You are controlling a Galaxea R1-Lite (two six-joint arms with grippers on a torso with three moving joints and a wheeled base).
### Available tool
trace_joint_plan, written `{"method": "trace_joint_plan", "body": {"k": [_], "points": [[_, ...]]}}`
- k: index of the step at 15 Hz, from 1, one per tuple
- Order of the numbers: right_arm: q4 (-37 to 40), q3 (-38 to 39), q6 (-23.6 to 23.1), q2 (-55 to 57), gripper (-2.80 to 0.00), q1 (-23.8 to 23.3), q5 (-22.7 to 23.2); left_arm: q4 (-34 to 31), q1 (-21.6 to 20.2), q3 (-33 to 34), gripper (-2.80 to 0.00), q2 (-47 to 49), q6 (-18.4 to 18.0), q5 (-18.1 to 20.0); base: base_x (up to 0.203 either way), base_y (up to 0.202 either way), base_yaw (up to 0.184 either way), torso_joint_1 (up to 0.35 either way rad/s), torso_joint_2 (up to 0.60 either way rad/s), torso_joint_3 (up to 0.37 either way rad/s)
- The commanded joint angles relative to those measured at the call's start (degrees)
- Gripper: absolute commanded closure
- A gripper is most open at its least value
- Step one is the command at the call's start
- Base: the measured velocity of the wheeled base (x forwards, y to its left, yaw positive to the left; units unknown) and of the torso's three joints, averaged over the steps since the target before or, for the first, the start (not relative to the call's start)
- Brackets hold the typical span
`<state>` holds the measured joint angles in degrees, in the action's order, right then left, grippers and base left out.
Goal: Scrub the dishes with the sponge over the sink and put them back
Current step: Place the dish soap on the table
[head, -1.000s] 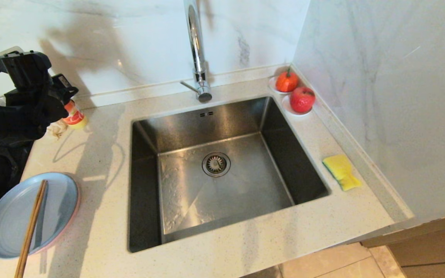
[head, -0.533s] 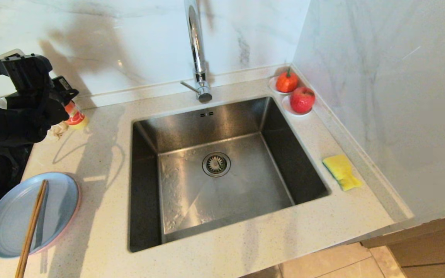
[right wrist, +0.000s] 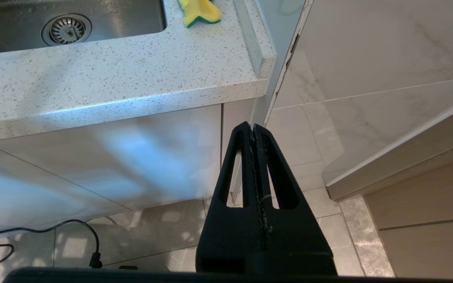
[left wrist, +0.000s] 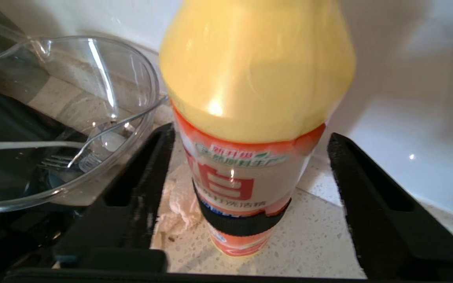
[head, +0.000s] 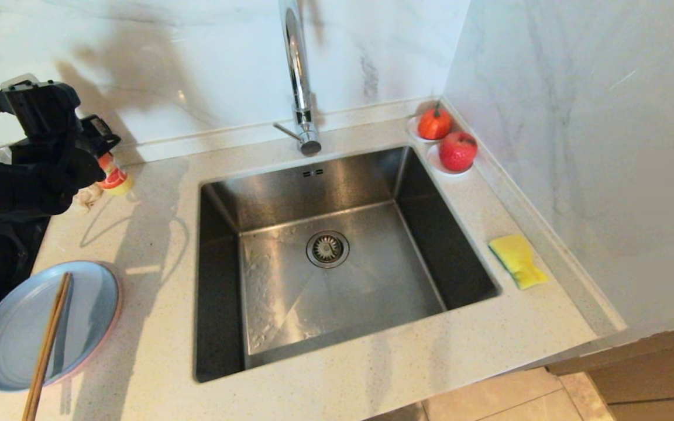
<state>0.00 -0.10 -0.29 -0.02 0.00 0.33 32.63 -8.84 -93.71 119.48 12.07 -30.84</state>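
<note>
The left gripper [left wrist: 246, 196] has its fingers wide apart around the dish soap bottle [left wrist: 250, 118], not squeezing. Lift straight up so the bottle stays standing. The sponge [head: 517, 259] lies beside the sink [head: 337, 257], far from the bottle; the blue plate [head: 15, 327] waits nearer it. The right gripper [right wrist: 256, 129] hangs beyond the counter edge, pinched tight.

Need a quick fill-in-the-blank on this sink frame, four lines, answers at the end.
1. The sponge lies on the counter to the ____ of the sink.
2. A pair of ____ rests across the blue plate.
3. The left end effector stands open on either side of an upright ____ bottle.
4. The right end effector hangs beyond the counter edge with its fingers ____.

Answers: right; chopsticks; detergent; shut
</note>
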Motion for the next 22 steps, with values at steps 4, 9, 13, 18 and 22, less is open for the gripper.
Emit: {"method": "trace_joint_plan", "body": {"k": [4,9,13,18,22], "points": [[0.0,0.01,0.01,0.02,0.0,0.0,0.02,0.3,0.04,-0.05,-2.8,-3.63,0.4,-0.1,0.0,0.0,0.0,0.0,0.0,0.0],[0.0,0.01,-0.06,0.02,0.0,0.0,0.02,-0.18,0.89,0.62,-2.8,-10.34,0.39,0.29,0.0,0.0,0.0,0.0,0.0,0.0],[0.0,0.09,0.0,0.02,0.0,0.0,0.02,-0.62,2.14,2.14,0.0,-17.08,-1.29,0.29,0.0,0.0,0.0,0.0,0.0,0.0],[0.0,0.01,-0.06,0.02,0.0,0.0,0.02,-5.62,3.25,4.45,0.0,-27.99,-1.88,1.14,0.0,0.0,0.0,0.0,0.0,0.0],[0.0,0.01,-0.06,0.02,0.0,0.0,0.02,-24.77,5.96,11.15,0.0,-41.37,-1.77,11.19,0.0,0.0,0.0,0.0,0.0,0.0]]}}
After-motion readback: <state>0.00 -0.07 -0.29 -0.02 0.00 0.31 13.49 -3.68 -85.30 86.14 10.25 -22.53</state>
